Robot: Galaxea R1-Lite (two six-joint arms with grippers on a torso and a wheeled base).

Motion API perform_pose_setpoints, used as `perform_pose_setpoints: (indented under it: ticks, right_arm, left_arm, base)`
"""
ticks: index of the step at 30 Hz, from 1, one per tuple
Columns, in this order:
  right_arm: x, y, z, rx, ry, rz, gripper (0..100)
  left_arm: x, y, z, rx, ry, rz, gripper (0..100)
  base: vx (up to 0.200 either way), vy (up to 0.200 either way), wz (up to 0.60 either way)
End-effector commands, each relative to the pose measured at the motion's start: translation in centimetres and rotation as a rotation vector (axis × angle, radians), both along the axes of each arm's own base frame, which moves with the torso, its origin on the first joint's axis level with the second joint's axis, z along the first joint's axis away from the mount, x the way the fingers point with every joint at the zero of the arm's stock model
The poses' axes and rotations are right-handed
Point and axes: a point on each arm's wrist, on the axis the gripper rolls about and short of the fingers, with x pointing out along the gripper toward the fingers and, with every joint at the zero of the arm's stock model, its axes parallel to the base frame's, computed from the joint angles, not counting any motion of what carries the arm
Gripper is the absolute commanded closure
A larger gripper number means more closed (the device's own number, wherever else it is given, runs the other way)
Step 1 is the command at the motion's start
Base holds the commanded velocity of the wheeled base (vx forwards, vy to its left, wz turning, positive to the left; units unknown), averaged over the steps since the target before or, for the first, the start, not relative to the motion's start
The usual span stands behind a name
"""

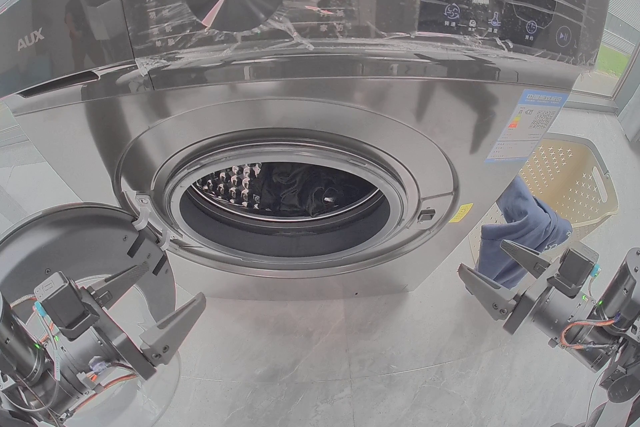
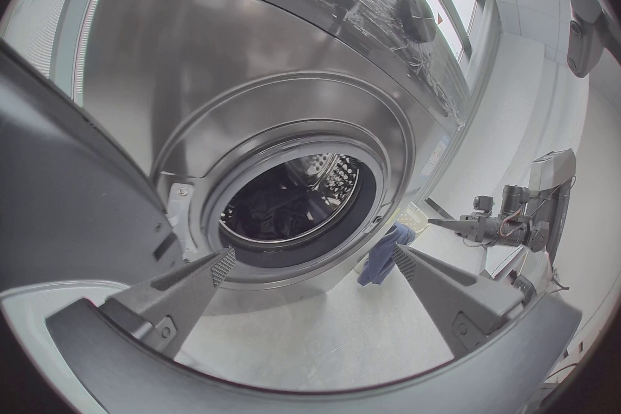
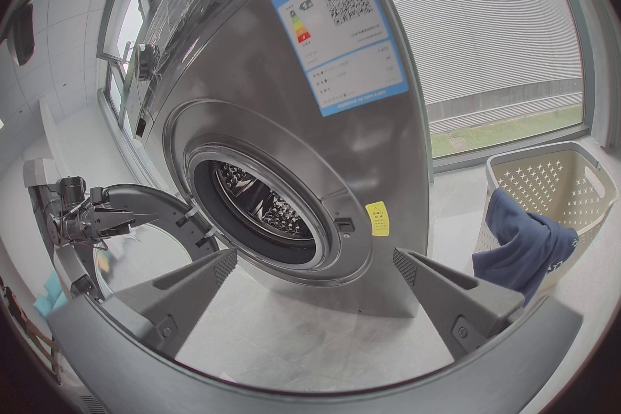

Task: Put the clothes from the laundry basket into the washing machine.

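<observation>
The washing machine (image 1: 300,108) stands ahead with its round door (image 1: 67,248) swung open on the left. Dark clothes (image 1: 300,188) lie inside the drum (image 2: 278,211). To the right of the machine stands a cream laundry basket (image 1: 573,175), and a blue garment (image 1: 527,228) hangs over its near rim (image 3: 524,244). My left gripper (image 1: 175,281) hovers low in front of the open door, open and empty. My right gripper (image 1: 481,255) is open and empty too, close beside the blue garment, with its fingertips toward the machine.
Grey floor tiles (image 1: 347,341) stretch between the two arms in front of the machine. A window wall (image 3: 504,59) stands behind the basket. The open door takes up the space around my left arm.
</observation>
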Motion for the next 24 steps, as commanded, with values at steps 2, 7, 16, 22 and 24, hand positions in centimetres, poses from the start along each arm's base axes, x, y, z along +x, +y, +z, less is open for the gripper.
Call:
perform_pose_setpoints:
  ticks: [2, 7, 16, 22, 24]
  right_arm:
    - [-1.2, -1.7, 1.0, 0.023, -0.050, -0.042, 0]
    - [-1.6, -2.8, 1.5, 0.025, -0.063, -0.088, 0]
    - [-3.1, -4.3, 2.1, 0.010, -0.077, -0.121, 0]
    - [-5.8, -5.9, 1.9, -0.031, -0.035, -0.121, 0]
    - [-6.7, -6.5, 1.9, -0.043, -0.044, -0.130, 0]
  left_arm:
    - [-1.7, 2.5, 0.1, 0.008, -0.015, 0.078, 0]
    - [-3.6, 4.1, -0.2, 0.028, -0.008, 0.104, 0]
    - [-7.0, 6.7, -0.3, 0.051, -0.145, 0.173, 0]
    - [-10.0, 7.9, -2.1, 0.065, -0.170, 0.220, 0]
    - [-10.8, 8.1, -3.0, 0.070, -0.146, 0.233, 0]
  base:
    - [-0.100, 0.000, 0.00]
    - [-0.200, 0.000, 0.00]
    - [-0.200, 0.000, 0.00]
    - [-0.200, 0.000, 0.00]
    - [-0.200, 0.000, 0.00]
